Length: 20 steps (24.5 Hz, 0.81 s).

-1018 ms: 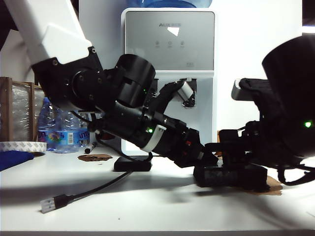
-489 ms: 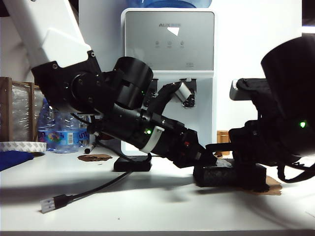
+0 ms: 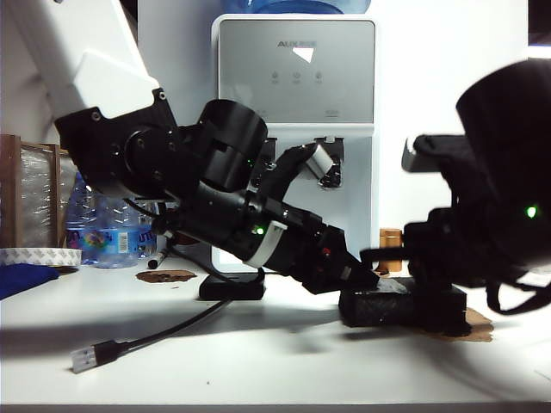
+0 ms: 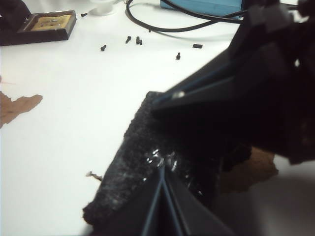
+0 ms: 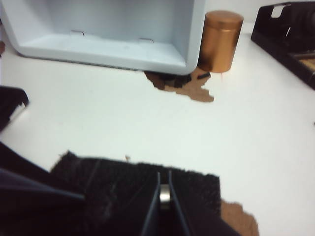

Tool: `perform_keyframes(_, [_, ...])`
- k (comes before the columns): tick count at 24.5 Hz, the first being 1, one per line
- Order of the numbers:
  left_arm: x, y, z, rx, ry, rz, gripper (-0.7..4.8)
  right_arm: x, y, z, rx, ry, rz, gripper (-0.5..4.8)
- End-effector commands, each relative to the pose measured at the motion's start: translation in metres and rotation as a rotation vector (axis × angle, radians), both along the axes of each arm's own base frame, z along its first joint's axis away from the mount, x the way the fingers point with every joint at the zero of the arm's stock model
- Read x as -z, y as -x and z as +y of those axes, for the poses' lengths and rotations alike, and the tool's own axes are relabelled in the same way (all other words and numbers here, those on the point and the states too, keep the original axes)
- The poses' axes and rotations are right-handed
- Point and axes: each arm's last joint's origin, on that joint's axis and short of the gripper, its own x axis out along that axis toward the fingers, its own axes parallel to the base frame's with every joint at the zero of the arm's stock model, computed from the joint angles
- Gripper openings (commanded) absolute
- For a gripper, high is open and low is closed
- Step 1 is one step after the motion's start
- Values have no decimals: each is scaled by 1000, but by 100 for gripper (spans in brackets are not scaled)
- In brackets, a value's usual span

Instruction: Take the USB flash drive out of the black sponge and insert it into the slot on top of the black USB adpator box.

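Standing upright in the top of the black sponge, the USB flash drive is seen in the right wrist view as a small silver-grey piece pinched between the two nearly closed fingers of the right gripper. The drive is gripped from both sides while its lower part is hidden by the foam.

The sponge lies on the white table, at the right of the exterior view, with a brown patch showing beneath its far edge. The right gripper is held low over the sponge's top.

The left gripper is pressed onto the sponge with its fingers drawn together into a point, nothing being seen between them. In the exterior view it is angled down from the left onto the near end of the sponge.

The black USB adpator box rests further left on the table, well apart from both grippers, its black cable trailing forward to a silver plug.
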Motion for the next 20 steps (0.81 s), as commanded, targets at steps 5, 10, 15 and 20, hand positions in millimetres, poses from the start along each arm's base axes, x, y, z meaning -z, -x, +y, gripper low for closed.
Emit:
perform_keyframes(5, [12,2,5,-26,-67,59,-4,-29,7,-7,77,-81,-240,-1])
perform_keyframes(10, [7,-1,5,-89,-62,1,-4,-46,25,-18,52,-127,-311,-1])
perform_keyframes(15, [-34,-13,4,-320,71,-263,-4,-82,35,-26,-3,-172,-467,-1])
perform_keyframes(20, [-78,-11,10,-515,162,-338,-4,-110,43,-23,-361,-303,-563,-1])
